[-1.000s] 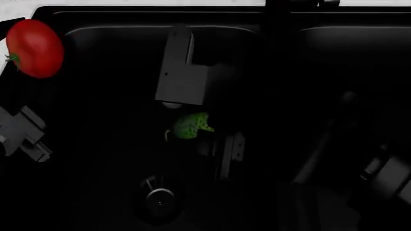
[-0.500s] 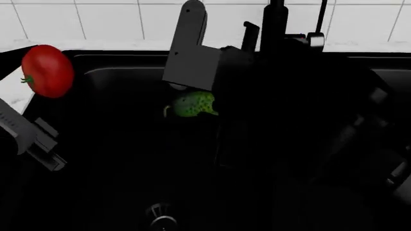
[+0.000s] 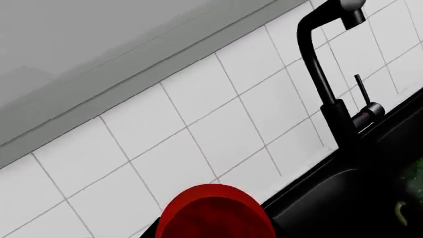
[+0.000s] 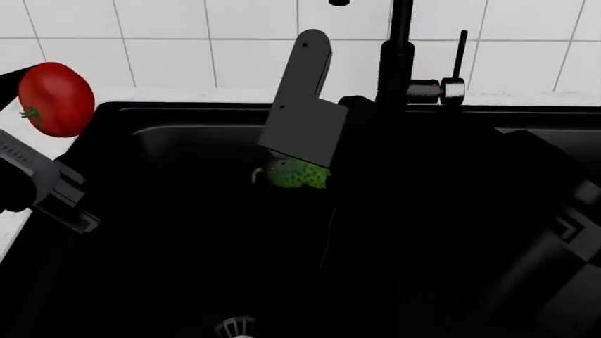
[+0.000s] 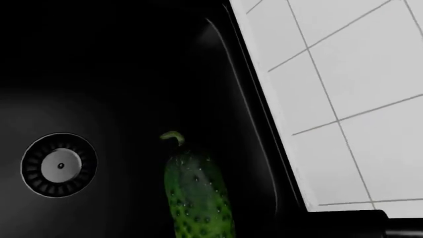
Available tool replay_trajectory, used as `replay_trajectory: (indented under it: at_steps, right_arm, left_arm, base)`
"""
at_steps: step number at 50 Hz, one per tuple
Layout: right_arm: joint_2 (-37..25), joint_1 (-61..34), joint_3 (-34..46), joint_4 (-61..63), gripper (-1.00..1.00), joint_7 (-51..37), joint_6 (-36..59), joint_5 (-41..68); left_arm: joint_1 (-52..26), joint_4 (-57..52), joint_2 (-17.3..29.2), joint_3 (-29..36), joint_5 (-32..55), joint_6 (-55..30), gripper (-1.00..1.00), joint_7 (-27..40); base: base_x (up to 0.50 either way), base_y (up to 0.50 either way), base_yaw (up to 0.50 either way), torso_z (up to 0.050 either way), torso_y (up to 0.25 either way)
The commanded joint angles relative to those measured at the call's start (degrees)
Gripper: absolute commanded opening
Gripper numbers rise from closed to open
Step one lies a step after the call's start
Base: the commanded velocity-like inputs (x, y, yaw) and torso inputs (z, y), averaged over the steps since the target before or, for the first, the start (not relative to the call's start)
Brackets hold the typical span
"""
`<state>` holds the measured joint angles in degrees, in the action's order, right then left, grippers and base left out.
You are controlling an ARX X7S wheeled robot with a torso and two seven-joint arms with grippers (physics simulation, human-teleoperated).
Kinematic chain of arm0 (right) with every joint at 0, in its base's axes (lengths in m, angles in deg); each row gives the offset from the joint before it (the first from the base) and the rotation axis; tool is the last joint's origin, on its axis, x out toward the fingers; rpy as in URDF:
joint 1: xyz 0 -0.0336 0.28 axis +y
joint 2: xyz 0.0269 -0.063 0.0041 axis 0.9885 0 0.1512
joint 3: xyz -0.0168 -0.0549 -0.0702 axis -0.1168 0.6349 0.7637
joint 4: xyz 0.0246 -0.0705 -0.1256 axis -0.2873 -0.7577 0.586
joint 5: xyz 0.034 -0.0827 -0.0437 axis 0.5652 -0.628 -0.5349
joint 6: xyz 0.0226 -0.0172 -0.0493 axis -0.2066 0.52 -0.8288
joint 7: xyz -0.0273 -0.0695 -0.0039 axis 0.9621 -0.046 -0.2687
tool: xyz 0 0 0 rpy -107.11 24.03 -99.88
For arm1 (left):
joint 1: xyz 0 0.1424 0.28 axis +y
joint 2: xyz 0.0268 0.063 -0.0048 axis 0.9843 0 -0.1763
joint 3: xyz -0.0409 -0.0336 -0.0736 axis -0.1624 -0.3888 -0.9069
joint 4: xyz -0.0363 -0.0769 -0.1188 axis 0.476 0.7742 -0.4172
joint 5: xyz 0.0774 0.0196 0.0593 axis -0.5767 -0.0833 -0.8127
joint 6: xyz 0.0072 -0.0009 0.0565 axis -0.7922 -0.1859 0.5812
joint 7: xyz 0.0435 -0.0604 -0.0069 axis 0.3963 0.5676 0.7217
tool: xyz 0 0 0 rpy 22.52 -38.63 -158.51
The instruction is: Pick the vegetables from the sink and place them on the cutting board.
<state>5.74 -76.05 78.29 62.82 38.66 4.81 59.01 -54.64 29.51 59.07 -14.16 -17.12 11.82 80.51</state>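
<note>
At nine o'clock in the head view, the left gripper [image 4: 42, 141] holds the tomato [image 4: 56, 99] raised over the sink's [image 4: 169, 120] left rim. Toward the centre, the right gripper [image 4: 298, 163] carries the cucumber [image 4: 295, 173] above the basin, its long axis along the gripper's reach. No cutting board is in view; which arm is nearer cannot be told.
</note>
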Motion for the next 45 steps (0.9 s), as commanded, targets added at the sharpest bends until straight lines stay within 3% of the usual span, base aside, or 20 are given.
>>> replay_trajectory:
  at_steps: [1,4,7,11,19,25,30,45]
  right_arm:
    - [0.87,0.5,-1.24,2.35,-1.0,1.34,2.72,-2.42]
    - [0.69,0.78,-1.93,2.99,-1.0,0.89,3.08,-1.89]
    - [2.06,2.05,-7.34,3.19,-1.0,-4.36,4.19,-0.38]
    - [2.02,4.29,-8.89,5.35,-1.0,-9.22,7.11,-0.48]
    - [6.45,7.34,-24.77,1.93,-1.0,-25.25,13.0,1.82]
    - [8.1,9.56,-26.93,2.68,-1.0,-31.56,20.0,1.62]
    - [9.32,10.39,-37.01,4.92,-1.0,-38.57,27.75,2.78]
    - [7.97,12.31,-47.3,12.3,-1.0,-43.17,34.75,4.97]
  left_arm:
    - [0.22,-0.32,-1.53,-1.13,-0.81,0.68,-1.0,0.72]
    - [-0.43,-0.68,-1.93,-1.24,-1.1,-0.78,-1.0,2.03]
    - [-0.4,-2.25,-1.09,0.94,-3.89,0.5,-1.0,3.01]
    - [0.15,-1.49,-1.3,2.27,-5.32,1.75,-1.0,3.58]
    - [-2.22,0.27,-2.67,4.76,-7.0,-1.12,-1.0,4.87]
    - [-2.99,-1.25,-4.24,3.38,-5.79,-4.5,-1.0,6.47]
    - [-4.09,-1.63,-7.66,-0.17,-1.99,-10.98,-1.0,7.81]
    - [-3.93,-2.26,-9.41,1.46,-3.05,-11.02,-1.0,9.95]
  base:
    - [0.0,0.0,0.0,0.0,0.238]
    - [-0.5,0.09,0.0,0.0,0.0]
    - [-0.5,0.05,0.0,0.0,0.0]
    - [-0.5,0.0,0.0,0.0,0.0]
    - [-0.38,-0.03,0.0,0.0,0.0]
    - [0.0,0.0,0.0,0.0,0.0]
    - [0.0,-0.28,0.0,0.0,0.0]
    - [0.0,-0.5,0.0,0.0,0.0]
